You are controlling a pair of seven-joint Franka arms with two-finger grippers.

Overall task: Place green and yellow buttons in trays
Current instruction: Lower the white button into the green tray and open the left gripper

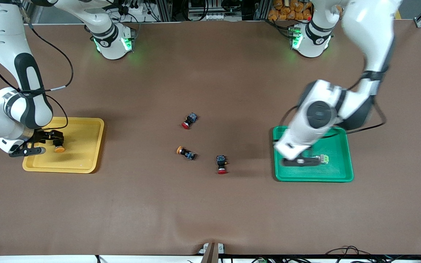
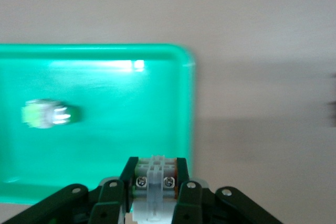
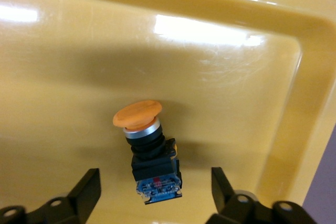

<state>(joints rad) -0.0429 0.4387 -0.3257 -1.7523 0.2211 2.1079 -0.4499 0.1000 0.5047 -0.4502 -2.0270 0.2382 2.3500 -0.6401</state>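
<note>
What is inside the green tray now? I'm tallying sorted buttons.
One whitish button with a green cap lies loose in the green tray. The left pincer, over the tray, is shut on a second whitish button. The arm hides part of the tray floor.

mid-table: three buttons (image 1: 203, 146) loosely clustered | wide bare table (image 1: 210, 212) nearer the camera

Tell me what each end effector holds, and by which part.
Left end effector: a whitish button, gripped by its body. Right end effector: nothing; open around a yellow button.
</note>
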